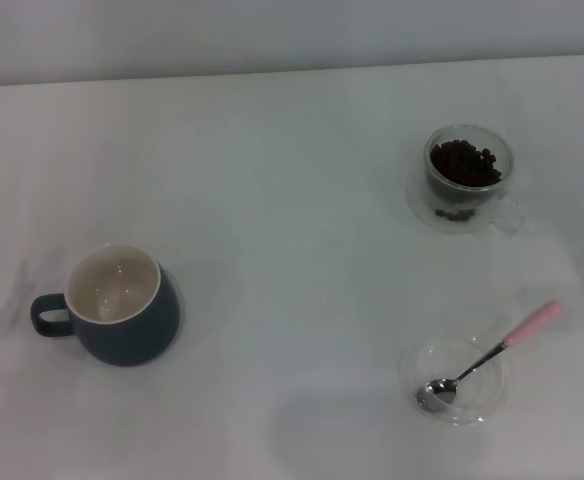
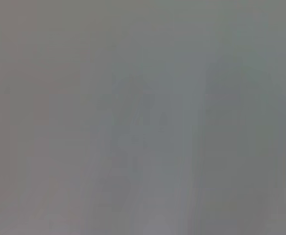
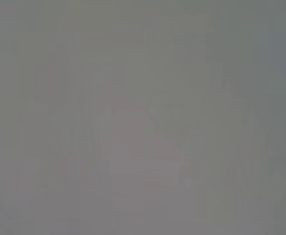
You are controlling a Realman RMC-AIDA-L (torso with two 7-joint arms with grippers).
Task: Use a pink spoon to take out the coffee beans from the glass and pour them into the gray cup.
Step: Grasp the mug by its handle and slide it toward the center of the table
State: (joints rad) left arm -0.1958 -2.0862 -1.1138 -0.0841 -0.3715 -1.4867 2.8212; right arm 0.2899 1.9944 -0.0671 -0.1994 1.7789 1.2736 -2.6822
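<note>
On white table (image 1: 292, 200), pink-handled metal spoon (image 1: 487, 355) lay w/ bowl in shallow clear dish (image 1: 454, 381); no claw in view, so its position rel. to claws & their state couldn't be told.

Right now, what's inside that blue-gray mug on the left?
Nothing that shows: the gray cup has a bare cream-white inside, with no beans. Its near inner wall is hidden by the rim. The coffee beans are all in the glass.
</note>
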